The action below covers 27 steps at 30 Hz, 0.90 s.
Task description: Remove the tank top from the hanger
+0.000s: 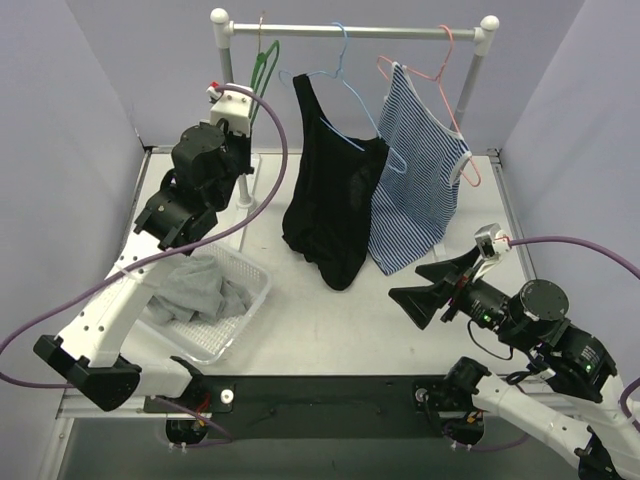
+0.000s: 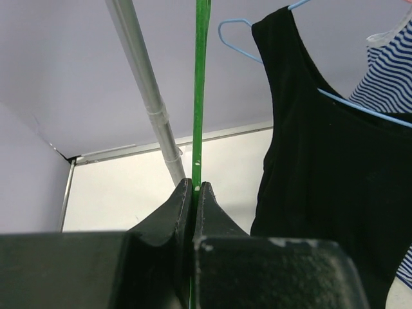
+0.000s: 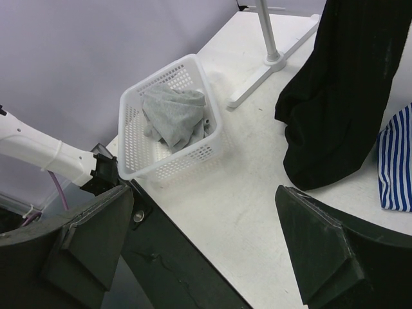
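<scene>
A black tank top [image 1: 335, 200] hangs on a blue hanger [image 1: 345, 90] at the middle of the rail; it also shows in the left wrist view [image 2: 328, 161] and the right wrist view [image 3: 347, 90]. A bare green hanger [image 1: 268, 62] hangs at the rail's left end. My left gripper [image 1: 252, 92] is raised there and is shut on the green hanger [image 2: 200, 96], whose thin bar runs between its closed jaws [image 2: 193, 187]. My right gripper [image 1: 428, 288] is open and empty, raised well over the table, right of and below the black tank top [image 3: 206, 238].
A blue-and-white striped tank top [image 1: 415, 170] hangs on a pink hanger [image 1: 440, 65] right of the black one. The rail [image 1: 350, 30] stands on two posts at the back. A white basket [image 1: 255, 290] at front left holds a grey garment [image 1: 195, 290].
</scene>
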Available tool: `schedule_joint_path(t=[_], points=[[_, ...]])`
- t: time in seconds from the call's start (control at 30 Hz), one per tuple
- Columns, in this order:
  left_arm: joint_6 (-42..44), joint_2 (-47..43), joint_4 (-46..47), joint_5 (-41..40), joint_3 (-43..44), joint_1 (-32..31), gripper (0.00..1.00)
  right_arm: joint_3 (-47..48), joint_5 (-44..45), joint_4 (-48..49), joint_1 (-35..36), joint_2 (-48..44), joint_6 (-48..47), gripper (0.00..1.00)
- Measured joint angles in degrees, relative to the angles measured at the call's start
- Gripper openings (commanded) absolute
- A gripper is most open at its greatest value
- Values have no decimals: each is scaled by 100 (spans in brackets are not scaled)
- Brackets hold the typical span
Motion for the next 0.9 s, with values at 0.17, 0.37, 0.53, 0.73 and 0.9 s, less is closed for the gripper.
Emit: schedule_joint_path(t=[0.17, 0.37, 0.53, 0.73, 0.9], points=[[24, 339, -13, 2, 94, 149, 9, 0, -2, -13, 0, 48, 42, 100], [20, 295, 24, 160, -4, 177, 60, 0, -2, -17, 0, 144, 61, 100], [28, -422, 146, 328, -852, 177, 87, 129, -2, -20, 0, 485, -28, 100], [-55, -1473, 66, 748, -1823, 177, 97, 957, 586, -153, 0, 1327, -846, 100], [-212, -2516, -11, 1657, -2870, 170, 97, 2074, 1416, -114, -42, 2210, -1611, 100]])
